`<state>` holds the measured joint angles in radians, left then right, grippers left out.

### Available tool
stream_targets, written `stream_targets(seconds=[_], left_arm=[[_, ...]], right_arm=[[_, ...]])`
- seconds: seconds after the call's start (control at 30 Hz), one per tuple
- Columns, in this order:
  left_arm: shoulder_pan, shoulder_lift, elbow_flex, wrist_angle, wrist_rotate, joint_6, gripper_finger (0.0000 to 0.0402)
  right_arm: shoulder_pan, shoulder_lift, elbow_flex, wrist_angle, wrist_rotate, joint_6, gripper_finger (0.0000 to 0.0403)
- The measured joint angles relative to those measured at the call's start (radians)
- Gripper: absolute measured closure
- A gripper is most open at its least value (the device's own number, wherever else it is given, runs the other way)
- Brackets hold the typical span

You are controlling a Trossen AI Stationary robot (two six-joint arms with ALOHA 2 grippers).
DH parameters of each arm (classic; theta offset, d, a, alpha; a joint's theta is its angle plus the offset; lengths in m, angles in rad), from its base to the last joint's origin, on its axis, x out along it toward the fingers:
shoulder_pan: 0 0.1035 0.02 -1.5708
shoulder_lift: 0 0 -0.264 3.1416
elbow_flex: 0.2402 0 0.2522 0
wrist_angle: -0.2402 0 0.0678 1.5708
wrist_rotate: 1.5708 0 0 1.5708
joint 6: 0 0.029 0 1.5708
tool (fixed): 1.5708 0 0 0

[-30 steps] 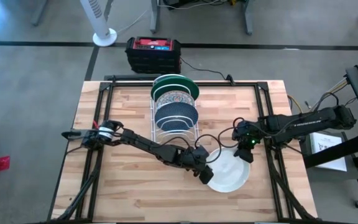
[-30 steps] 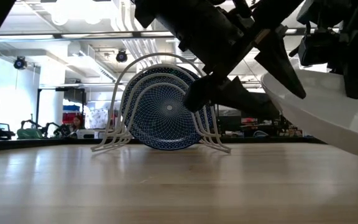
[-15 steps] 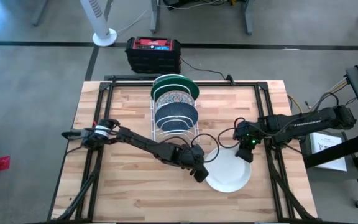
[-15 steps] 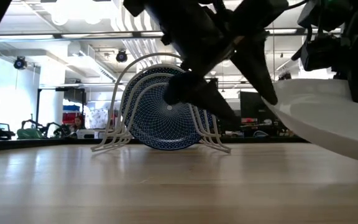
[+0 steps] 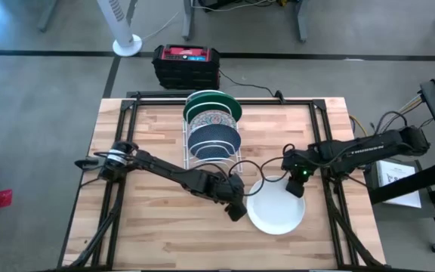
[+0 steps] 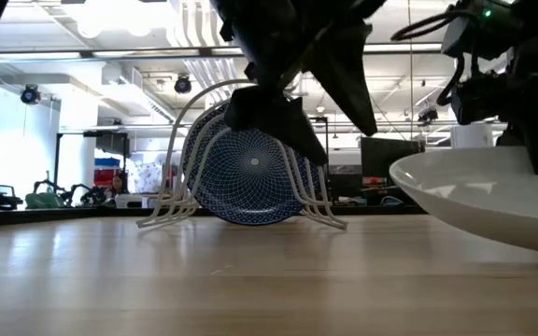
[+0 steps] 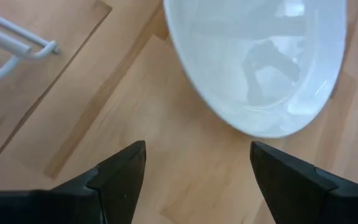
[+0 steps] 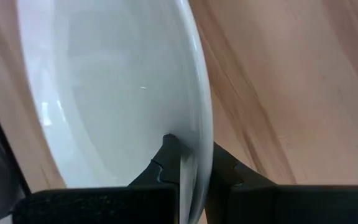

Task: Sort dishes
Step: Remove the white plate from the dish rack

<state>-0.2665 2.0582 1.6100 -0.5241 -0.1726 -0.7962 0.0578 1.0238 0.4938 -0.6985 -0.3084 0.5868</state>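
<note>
The plain white dish [image 5: 276, 209] is at the table's near right, held nearly level by my right gripper [image 5: 299, 186], which is shut on its far right rim. My left gripper [image 5: 236, 209] stands open just left of the dish, touching nothing; its wrist view shows the fingers wide apart [image 7: 194, 168] with the dish [image 7: 260, 62] ahead of them. The white wire rack [image 5: 211, 157] stands at the table's far middle. In it, on edge, are the green dish [image 5: 216, 98], the floral dish [image 5: 211, 119] and the blue speckled dish [image 5: 214, 140]. My right gripper pinches the white dish's rim [image 8: 196, 140] between its two fingers, one on the upper face and one on the underside. The fingers slant down from the table's right side. In the low view the dish [image 6: 493, 201] sits nearly level and looks just clear of the table.
Black frame rails run along the table's left [image 5: 115, 196] and right [image 5: 337, 211] sides. My arms' cables loop in the air above the table between my two grippers. Bare wood lies at the near left [image 5: 165, 238]. A black and red box [image 5: 187, 66] stands beyond the far edge.
My left gripper has drawn away from the white dish's left rim, toward the table's left and upward. The dish, tilted a second ago with its left rim high, has sunk to nearly level in my right gripper, which has lowered a little.
</note>
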Motion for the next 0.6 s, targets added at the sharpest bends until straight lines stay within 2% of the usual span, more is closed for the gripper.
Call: stream_targets(seconds=[0.5, 0.6], left_arm=[[-0.018, -0.025, 0.0, -0.026, -0.004, 0.09, 0.0124], [-0.027, -0.036, 0.0, -0.028, -0.038, 0.105, 0.0124]], right_arm=[[0.0, 0.105, -0.003, 0.087, 0.05, -0.031, 0.0386], [0.0, 0.122, -0.004, 0.111, 0.053, -0.042, 0.0386]])
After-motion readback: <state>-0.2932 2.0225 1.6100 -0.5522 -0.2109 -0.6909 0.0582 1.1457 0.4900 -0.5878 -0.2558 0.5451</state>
